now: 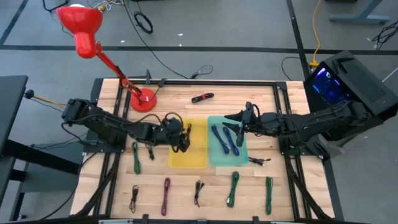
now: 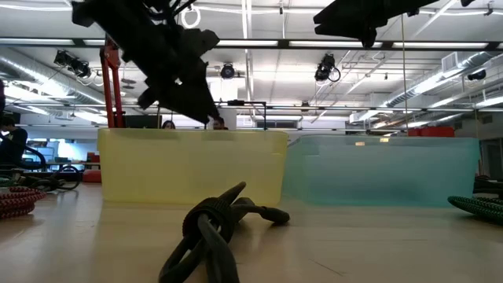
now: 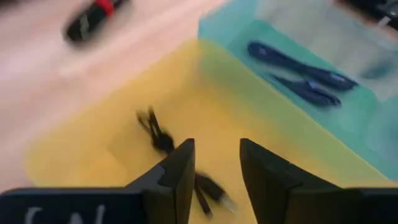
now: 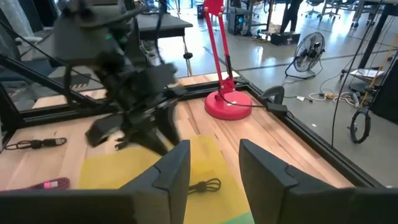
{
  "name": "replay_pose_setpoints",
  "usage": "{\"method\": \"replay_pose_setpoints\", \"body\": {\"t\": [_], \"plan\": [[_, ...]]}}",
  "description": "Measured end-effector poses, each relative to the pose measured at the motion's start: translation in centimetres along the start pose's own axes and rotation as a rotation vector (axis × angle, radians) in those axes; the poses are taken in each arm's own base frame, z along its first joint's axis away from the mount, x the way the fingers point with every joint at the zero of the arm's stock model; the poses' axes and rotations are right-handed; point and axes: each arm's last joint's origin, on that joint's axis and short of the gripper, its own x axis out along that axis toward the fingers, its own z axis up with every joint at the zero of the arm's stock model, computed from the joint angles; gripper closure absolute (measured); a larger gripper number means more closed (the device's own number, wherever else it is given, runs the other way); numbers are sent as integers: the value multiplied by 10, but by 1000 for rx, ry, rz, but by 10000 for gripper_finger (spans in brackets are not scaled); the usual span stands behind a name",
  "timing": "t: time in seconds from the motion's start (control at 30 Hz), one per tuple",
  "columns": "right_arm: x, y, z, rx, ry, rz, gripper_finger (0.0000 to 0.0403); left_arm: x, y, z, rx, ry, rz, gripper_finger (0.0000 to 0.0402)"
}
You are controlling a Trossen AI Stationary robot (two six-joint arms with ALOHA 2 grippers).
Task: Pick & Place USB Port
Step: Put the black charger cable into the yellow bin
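Inside: one black cable (image 3: pixel 163 142), yellow bin (image 1: pixel 188 158); two blue cables (image 1: pixel 225 138), teal bin (image 1: pixel 227 158).

A red desk lamp (image 1: pixel 87 37) stands on the table's (image 1: pixel 180 93) far edge, its base (image 1: pixel 143 99) near a black-and-red stick (image 1: pixel 202 98).

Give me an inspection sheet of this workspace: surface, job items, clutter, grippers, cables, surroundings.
Surface: wooden table in a black frame.
Job's things: yellow bin holds one black cable; teal bin holds blue cables.
Clutter: red desk lamp at the far edge; black and red object beside it.
Grippers: left gripper open over the yellow bin, nothing between its fingers; right gripper open over the teal bin, empty.
Cables: loose bundles along the near edge, green, magenta and black.
Surroundings: grey floor, floor cables, a fan in the right wrist view.
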Motion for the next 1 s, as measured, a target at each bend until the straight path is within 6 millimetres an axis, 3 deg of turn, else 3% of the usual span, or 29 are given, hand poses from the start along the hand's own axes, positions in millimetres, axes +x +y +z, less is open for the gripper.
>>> {"method": "replay_pose_setpoints", "body": {"t": [0.13, 0.27, 0.5, 0.6, 0.7, 1.0], "plan": [[0, 0, -1, -1, 13, -2, 266, 11, 11, 23, 130, -67, 40, 258], [0, 0, -3, 11, 25, -3, 266, 20, 28, 62, 207, -94, 65, 260], [1, -1, -12, 26, 39, -4, 266, 33, 82, 124, 234, -20, 125, 261], [2, -1, -16, 56, 10, 1, 266, 40, 108, 134, 203, 79, 162, 261], [2, 0, -19, 78, -33, 49, 266, 48, 122, 146, 166, 87, 128, 261], [4, 6, -23, 87, -54, 149, 266, 103, 120, 156, 219, 185, 117, 261]]}}
